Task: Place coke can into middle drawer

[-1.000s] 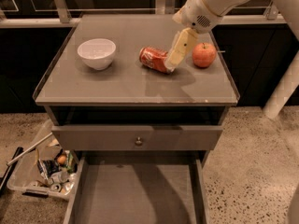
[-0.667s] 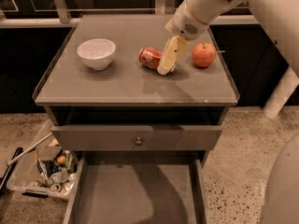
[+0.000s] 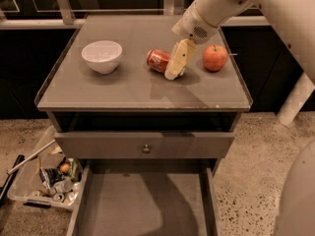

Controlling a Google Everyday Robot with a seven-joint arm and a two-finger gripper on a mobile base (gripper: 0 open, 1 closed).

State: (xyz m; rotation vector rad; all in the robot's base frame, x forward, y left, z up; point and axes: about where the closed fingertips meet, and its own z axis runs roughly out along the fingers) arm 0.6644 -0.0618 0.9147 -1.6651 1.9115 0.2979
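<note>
The coke can [image 3: 157,60] lies on its side on the grey cabinet top [image 3: 123,90], between a bowl and an apple. My gripper [image 3: 175,67] reaches down from the upper right and hovers above the can's right end, hiding that end. The middle drawer [image 3: 145,205] is pulled out at the bottom of the view. Its flat grey floor is bare, and it lies well below and in front of the can.
A white bowl [image 3: 102,56] stands left of the can and a red-orange apple [image 3: 215,58] right of the gripper. A closed drawer front with a small knob [image 3: 145,148] sits above the open drawer. A clear bin of clutter [image 3: 47,178] lies on the floor at left.
My gripper has moved left and down above the cabinet top, staying near the can's right end. The can, bowl and apple have stayed put.
</note>
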